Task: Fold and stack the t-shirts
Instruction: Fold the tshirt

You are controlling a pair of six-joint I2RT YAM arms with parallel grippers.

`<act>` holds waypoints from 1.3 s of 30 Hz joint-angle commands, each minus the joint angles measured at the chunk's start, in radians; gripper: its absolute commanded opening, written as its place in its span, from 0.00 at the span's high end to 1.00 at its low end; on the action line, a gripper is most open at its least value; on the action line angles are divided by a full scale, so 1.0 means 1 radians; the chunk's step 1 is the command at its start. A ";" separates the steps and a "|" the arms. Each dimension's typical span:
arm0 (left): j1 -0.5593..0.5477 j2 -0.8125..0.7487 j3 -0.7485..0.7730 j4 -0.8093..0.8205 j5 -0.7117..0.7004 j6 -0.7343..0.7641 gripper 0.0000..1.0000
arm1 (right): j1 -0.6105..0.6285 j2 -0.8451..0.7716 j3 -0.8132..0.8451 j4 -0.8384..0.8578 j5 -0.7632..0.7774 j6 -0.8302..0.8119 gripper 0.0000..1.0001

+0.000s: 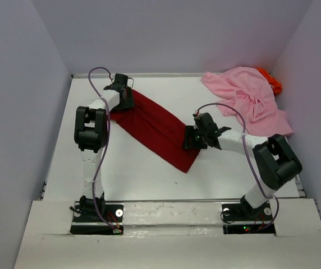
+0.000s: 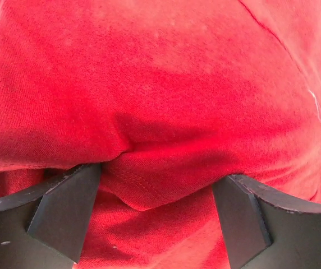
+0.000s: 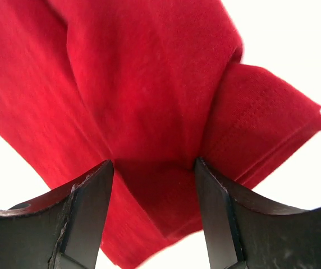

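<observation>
my left gripper point(image 1: 125, 100) and right gripper point(image 1: 191, 138) are both open on the dark red t-shirt point(image 1: 155, 126)
pink t-shirt point(image 1: 247, 103) lies heaped at the far right corner.

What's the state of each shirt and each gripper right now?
dark red t-shirt: folded into a band, stretched between both grippers.
light pink t-shirt: crumpled, unfolded.
orange t-shirt: bunched, mostly hidden behind the pink.
left gripper: open on the red cloth.
right gripper: part open on the red cloth.
</observation>
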 commanded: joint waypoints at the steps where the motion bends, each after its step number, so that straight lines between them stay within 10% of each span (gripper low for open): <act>1: 0.005 0.041 0.094 -0.064 -0.012 0.035 0.09 | 0.071 -0.069 -0.077 -0.048 0.035 0.031 0.34; 24: -0.093 0.215 0.398 -0.104 -0.026 0.138 0.10 | 0.689 0.058 0.038 -0.080 0.138 0.216 0.34; 39: -0.145 0.198 0.496 -0.118 -0.015 0.130 0.10 | 0.764 0.144 0.236 -0.168 0.228 0.153 0.32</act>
